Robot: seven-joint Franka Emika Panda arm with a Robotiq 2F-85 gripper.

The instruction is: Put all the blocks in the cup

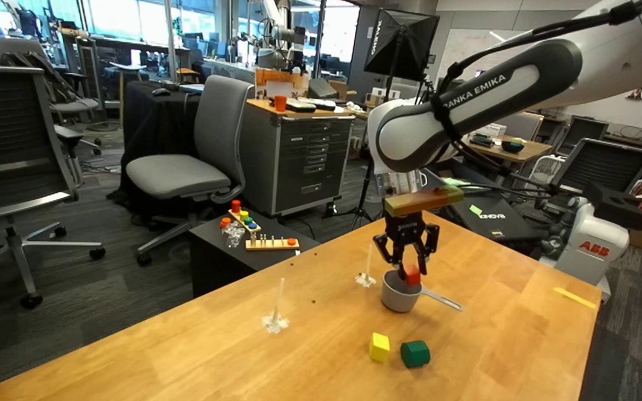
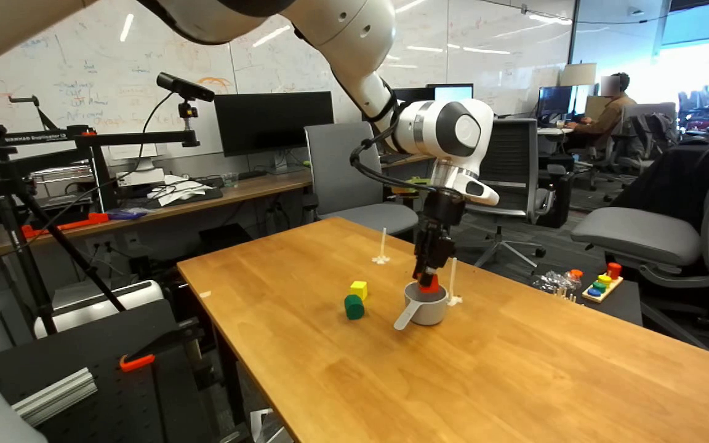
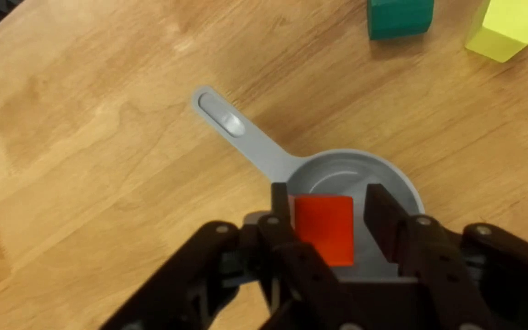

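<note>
In the wrist view, the gripper [image 3: 328, 198] is parted a little wider than the red block [image 3: 328, 224] between its fingers [image 3: 383, 215]: the block sits just beside the finger on the view's left, and a strip of grey shows between it and the finger on the right. Plain bright red, the block looks slightly longer up and down than across, one corner hidden. Beneath it, the grey cup [image 3: 353, 181] turns its round mouth up, the slim handle [image 3: 255, 144] pointing to the upper left. Along the top edge, the green block [image 3: 400, 18] and the yellow block [image 3: 508, 27] are partly cut off, apart from each other.

In an exterior view, the cup [image 1: 399, 299] stands upright on the wooden table [image 1: 321, 340], handle to the lower right. The red block is at its mouth; how deep cannot be told. The yellow block, box-shaped, looks taller than wide; the green one is many-sided, its long axis unclear.

In an exterior view, the handle [image 2: 407, 314] points to the lower left. Yellow and green sit left of the cup; a thin stick [image 2: 453, 280] stands upright just beside it.
</note>
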